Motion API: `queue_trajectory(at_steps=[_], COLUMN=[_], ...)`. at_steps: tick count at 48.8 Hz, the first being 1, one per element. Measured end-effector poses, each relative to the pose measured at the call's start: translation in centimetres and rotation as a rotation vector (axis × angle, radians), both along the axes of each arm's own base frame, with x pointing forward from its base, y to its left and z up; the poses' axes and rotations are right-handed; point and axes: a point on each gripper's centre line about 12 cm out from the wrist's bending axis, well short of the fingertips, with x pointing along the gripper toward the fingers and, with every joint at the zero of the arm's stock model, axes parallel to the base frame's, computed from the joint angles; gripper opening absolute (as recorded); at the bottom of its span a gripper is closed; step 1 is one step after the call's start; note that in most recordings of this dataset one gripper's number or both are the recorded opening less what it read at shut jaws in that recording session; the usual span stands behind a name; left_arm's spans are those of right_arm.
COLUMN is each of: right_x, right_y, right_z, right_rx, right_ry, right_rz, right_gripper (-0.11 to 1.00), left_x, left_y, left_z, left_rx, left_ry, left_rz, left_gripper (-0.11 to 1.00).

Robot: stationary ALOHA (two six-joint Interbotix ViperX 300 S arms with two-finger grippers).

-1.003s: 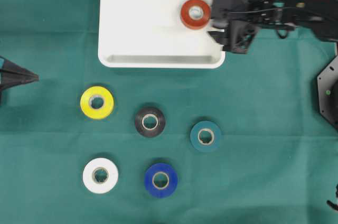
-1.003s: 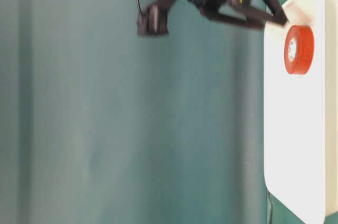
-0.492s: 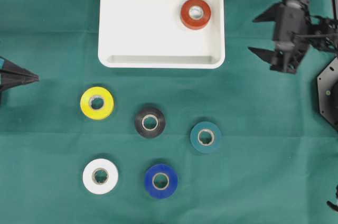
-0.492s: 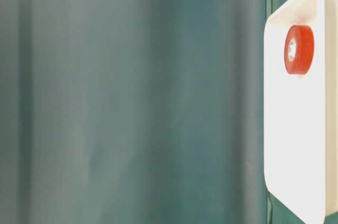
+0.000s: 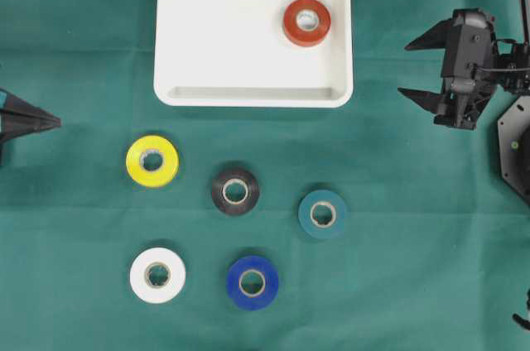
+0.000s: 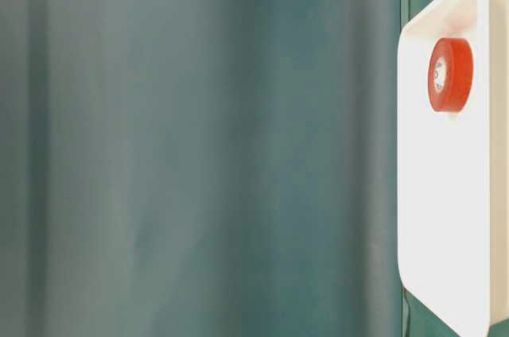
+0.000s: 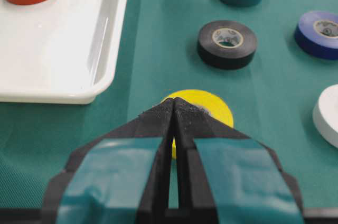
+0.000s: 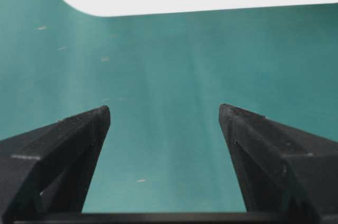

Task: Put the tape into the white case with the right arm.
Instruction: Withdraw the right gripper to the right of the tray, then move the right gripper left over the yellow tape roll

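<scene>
- A green cloth (image 5: pixel 397 285) covers the table, seen from above.
- The white case (image 5: pixel 215 36) lies near the top edge, a little left of centre. Its long axis runs left to right across the overhead view, and its open side faces up.
- A red tape roll (image 5: pixel 306 21) lies flat inside the case, in the upper right corner, with its centre hole facing up. It sits just inside the right rim.
- In the table-level view the case (image 6: pixel 445 218) fills the right edge, with the red roll (image 6: pixel 450 75) near its upper end.
- Five more tape rolls lie flat on the cloth below the case, all apart from one another: a yellow roll (image 5: pixel 152 161), a black roll (image 5: pixel 235 191), a teal roll (image 5: pixel 322 214), a white roll (image 5: pixel 157 275) and a blue roll (image 5: pixel 252 282).
- The right gripper (image 5: pixel 418 67) hangs to the right of the case, well apart from it. Its two pointed fingers aim left toward the case, spread wide, with nothing between them.
- Its wrist camera shows only bare cloth between the fingers (image 8: pixel 68 145), with the case rim (image 8: pixel 158 2) ahead.
- The left gripper (image 5: pixel 56 122) sits at the left edge, pointing right. Its fingers are pressed together, holding nothing, with the tip above the yellow roll (image 7: pixel 214 109) in its own camera.
</scene>
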Motion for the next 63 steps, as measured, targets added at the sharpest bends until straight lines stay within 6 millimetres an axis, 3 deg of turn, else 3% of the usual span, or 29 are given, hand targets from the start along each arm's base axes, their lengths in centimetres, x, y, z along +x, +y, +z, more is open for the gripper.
queue_trajectory(at_steps=[18, 38, 50, 63], right_x=[0.5, 0.9, 4.2, 10.4], right_y=[5.5, 6.1, 6.2, 6.6], right_z=[-0.1, -0.1, -0.1, 0.0], right_rx=[0.069, 0.091, 0.102, 0.106], right_ry=[-0.028, -0.039, -0.038, -0.023], right_rz=[0.195, 0.209, 0.225, 0.249], right_gripper=[0.52, 0.52, 0.52, 0.52], left_x=[0.0, 0.0, 0.0, 0.0], left_y=[0.0, 0.0, 0.0, 0.0], left_z=[0.1, 0.0, 0.0, 0.0], left_rx=[0.000, -0.002, 0.000, -0.002], left_ry=[-0.003, 0.000, 0.000, 0.000], left_rz=[0.000, 0.000, 0.000, 0.000], left_gripper=[0.00, 0.00, 0.00, 0.00])
